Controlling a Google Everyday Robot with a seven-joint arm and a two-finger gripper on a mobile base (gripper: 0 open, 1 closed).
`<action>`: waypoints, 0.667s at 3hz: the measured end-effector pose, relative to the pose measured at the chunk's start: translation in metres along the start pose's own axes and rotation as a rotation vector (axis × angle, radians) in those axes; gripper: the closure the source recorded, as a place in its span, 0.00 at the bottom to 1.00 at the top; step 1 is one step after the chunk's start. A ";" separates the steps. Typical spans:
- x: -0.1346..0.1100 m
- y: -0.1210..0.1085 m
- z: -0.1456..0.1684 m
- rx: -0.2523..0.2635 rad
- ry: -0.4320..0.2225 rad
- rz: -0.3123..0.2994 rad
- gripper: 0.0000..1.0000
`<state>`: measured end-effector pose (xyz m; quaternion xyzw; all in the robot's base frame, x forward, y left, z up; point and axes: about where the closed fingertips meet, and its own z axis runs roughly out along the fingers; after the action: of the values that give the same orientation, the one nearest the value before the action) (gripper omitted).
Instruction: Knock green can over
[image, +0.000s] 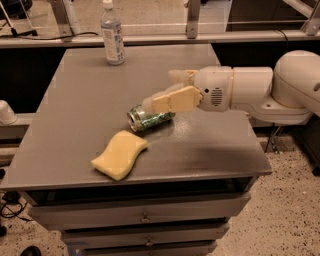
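The green can (149, 119) lies on its side near the middle of the grey table (80, 100), its silver top pointing left towards the front. My gripper (155, 99) reaches in from the right on a white arm (250, 90). It hovers just above and behind the can's right end, touching it or nearly so. It holds nothing.
A yellow sponge (120, 154) lies just in front and left of the can. A clear plastic bottle (112, 35) with a white cap stands at the table's back edge. Drawers sit below the tabletop. A rail runs behind the table.
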<state>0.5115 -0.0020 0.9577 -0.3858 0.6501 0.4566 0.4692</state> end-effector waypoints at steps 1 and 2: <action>0.003 -0.009 0.019 0.010 0.032 -0.068 0.00; 0.005 -0.020 0.038 0.018 0.066 -0.123 0.00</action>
<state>0.5383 0.0283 0.9425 -0.4356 0.6443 0.4082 0.4780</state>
